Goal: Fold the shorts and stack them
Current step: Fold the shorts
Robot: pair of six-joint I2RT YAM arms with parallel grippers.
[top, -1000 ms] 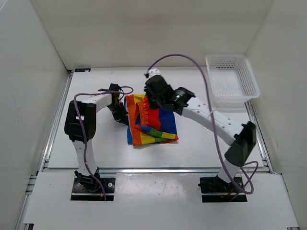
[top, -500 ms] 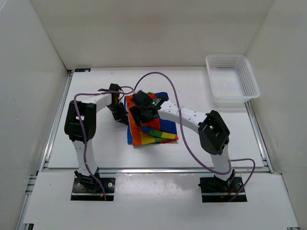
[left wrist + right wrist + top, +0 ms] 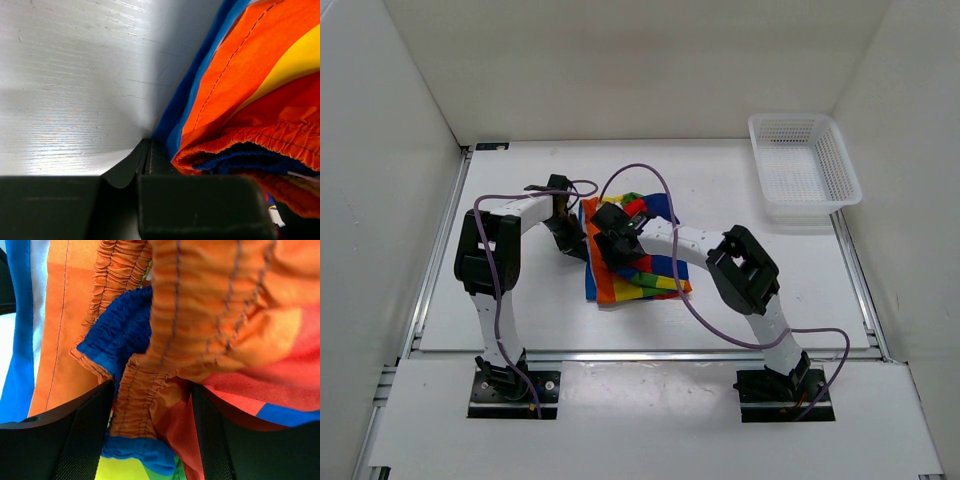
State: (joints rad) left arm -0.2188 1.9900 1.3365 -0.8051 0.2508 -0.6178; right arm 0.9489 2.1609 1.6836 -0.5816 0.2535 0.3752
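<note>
A white plastic mesh basket (image 3: 847,172) sits at the far right corner of the white counter (image 3: 520,300), close against the right wall (image 3: 910,200). A metal rail (image 3: 650,355) runs along the counter's near edge (up close, the counter's surface shows faint streaks). Plain white walls stand on the left and far sides.
</note>
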